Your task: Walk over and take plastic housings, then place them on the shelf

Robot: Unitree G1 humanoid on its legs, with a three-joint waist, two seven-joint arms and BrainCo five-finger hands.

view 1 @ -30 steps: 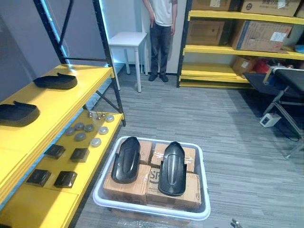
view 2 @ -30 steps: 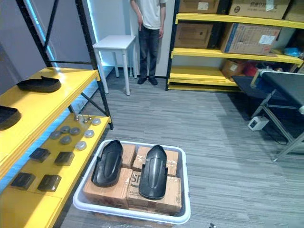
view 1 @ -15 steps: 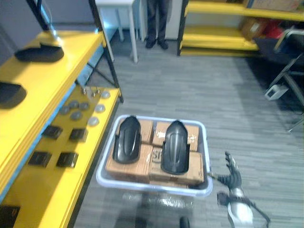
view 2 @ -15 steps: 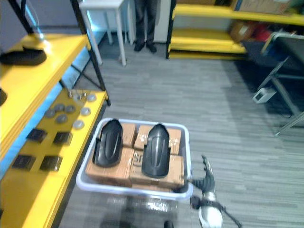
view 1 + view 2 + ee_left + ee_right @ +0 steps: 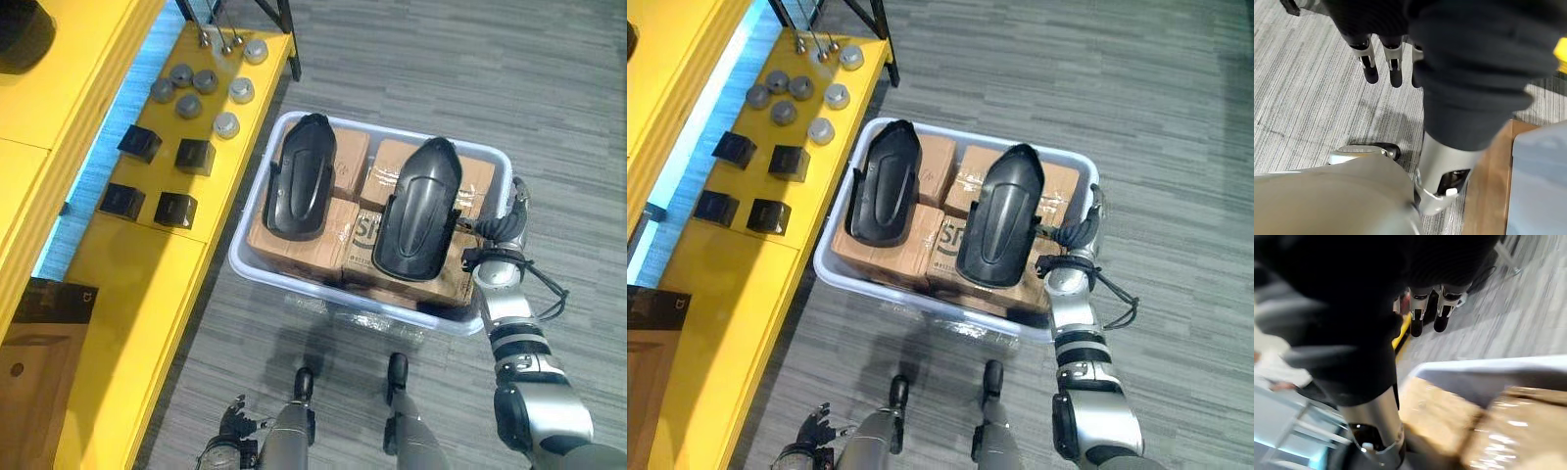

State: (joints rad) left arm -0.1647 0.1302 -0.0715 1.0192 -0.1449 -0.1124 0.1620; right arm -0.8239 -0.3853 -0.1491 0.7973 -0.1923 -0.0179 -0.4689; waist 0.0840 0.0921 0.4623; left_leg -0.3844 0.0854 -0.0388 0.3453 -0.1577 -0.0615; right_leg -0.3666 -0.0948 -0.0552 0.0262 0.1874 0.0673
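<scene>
My right hand (image 5: 506, 217), fingers straight, is beside the right rim of the tub (image 5: 238, 262); I should reach inward and curl round the nearer housing (image 5: 416, 211), left hand (image 5: 1370, 61) hanging open

Left housing (image 5: 301, 176) and right housing (image 5: 419, 209): black plastic, smooth, slight sheen. Boxes (image 5: 350, 163) brown cardboard, matt, with glossy clear tape. Tub (image 5: 367, 128) pale smooth plastic. Shelf (image 5: 127, 284) yellow, painted, smooth. Discs (image 5: 226, 124) dull grey, metal-looking. Floor (image 5: 421, 59) grey ribbed carpet, matt.
</scene>
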